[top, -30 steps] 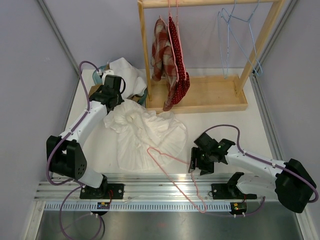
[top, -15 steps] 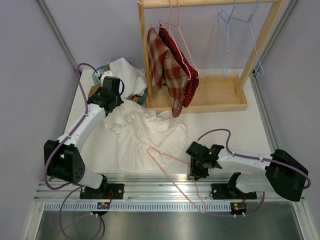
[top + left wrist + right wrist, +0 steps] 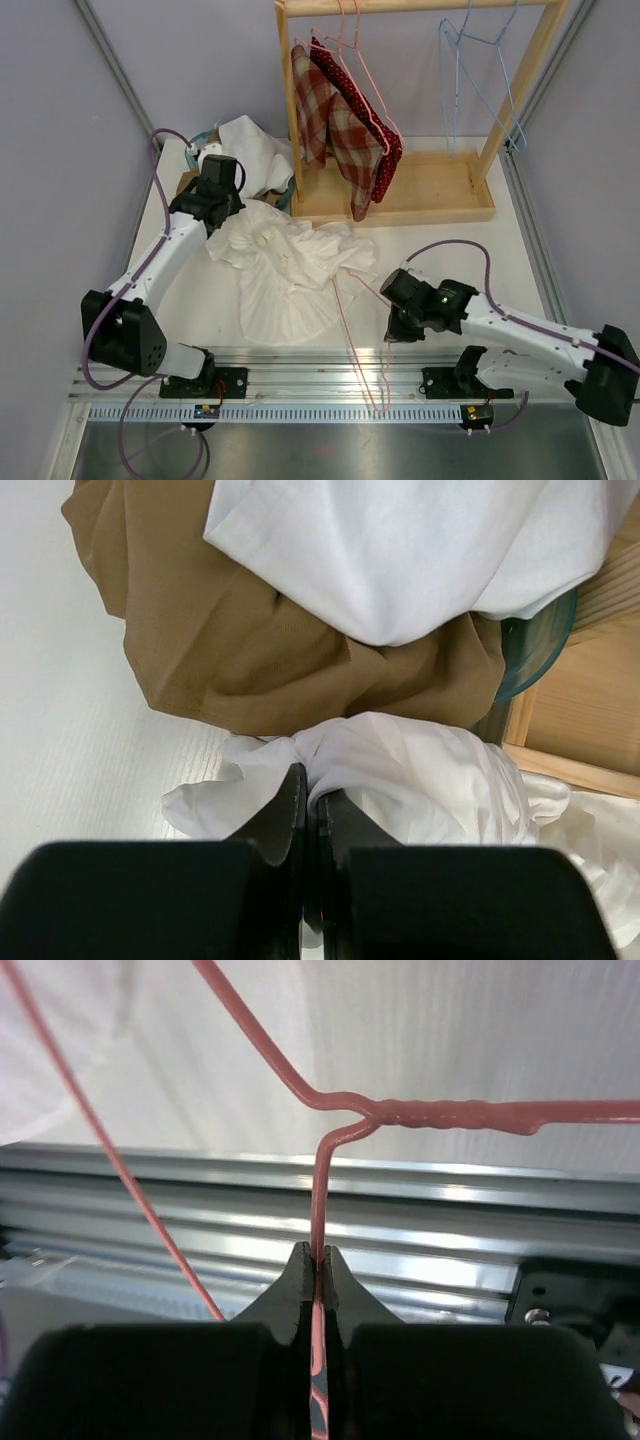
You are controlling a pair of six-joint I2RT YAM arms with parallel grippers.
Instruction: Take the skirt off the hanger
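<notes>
The white skirt point(image 3: 290, 270) lies crumpled on the table left of centre. My left gripper point(image 3: 220, 220) is shut on a fold at its upper left edge; the left wrist view shows the skirt's white cloth point(image 3: 420, 770) pinched between the closed jaws of that gripper point(image 3: 312, 790). A pink wire hanger point(image 3: 345, 330) lies from the skirt's right edge across the front rail. My right gripper point(image 3: 392, 325) is shut on it. In the right wrist view the hanger point(image 3: 440, 1115) bends at its twisted neck, and the right gripper point(image 3: 318, 1260) clamps the wire just below that bend.
A wooden clothes rack point(image 3: 420, 195) stands at the back with plaid and red garments point(image 3: 345, 140) on pink hangers and bare blue hangers point(image 3: 470, 60). White cloth point(image 3: 250, 145) and brown cloth point(image 3: 250, 650) are piled back left. A metal rail point(image 3: 300, 365) runs along the front edge.
My right gripper closed on the pink hanger wire and lifted it a little. The hanger now lies steeper, mostly off the skirt. The garments on the rack swung right.
</notes>
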